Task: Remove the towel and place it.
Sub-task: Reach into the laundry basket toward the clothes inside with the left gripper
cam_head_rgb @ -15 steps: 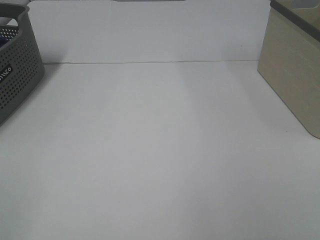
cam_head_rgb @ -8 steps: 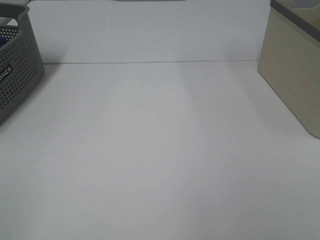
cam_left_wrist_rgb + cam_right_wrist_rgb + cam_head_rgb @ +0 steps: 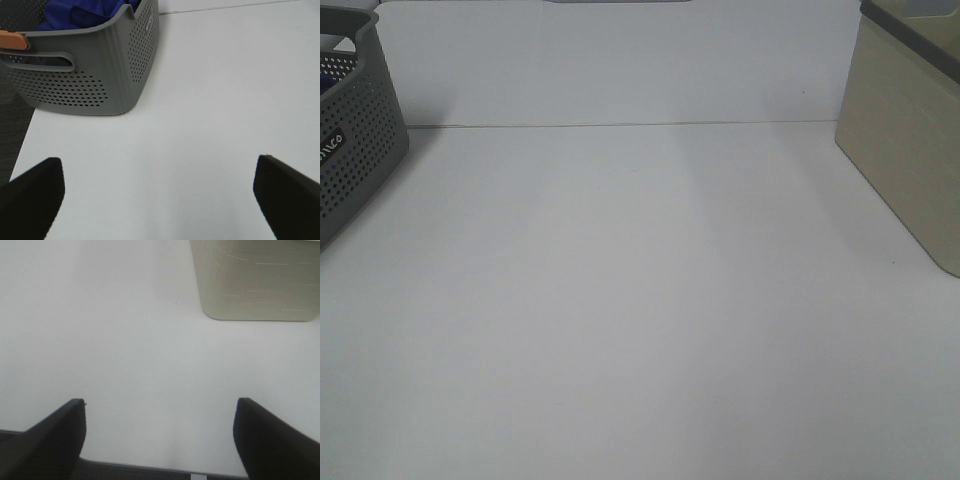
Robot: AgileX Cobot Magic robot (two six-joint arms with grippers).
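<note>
table [image 3: 640, 300]: white, plain, white panel standing along its far side
towel [image 3: 82, 11]: deep blue, bunched up inside the basket; only the top folds show over the rim
basket [image 3: 95, 75]: grey perforated plastic, upright at the table's left side, slot handle in one wall, orange piece [image 3: 12, 40] on the rim
beige bin [image 3: 905, 130]: at the table's right side, dark band round the rim, well apart from the basket
left gripper [image 3: 159, 167]: over bare table near the basket, not touching it; jaws spread wide, nothing between them
right gripper [image 3: 160, 405]: over bare table by its edge, beige bin ahead and apart; jaws spread wide, holding nothing
</note>
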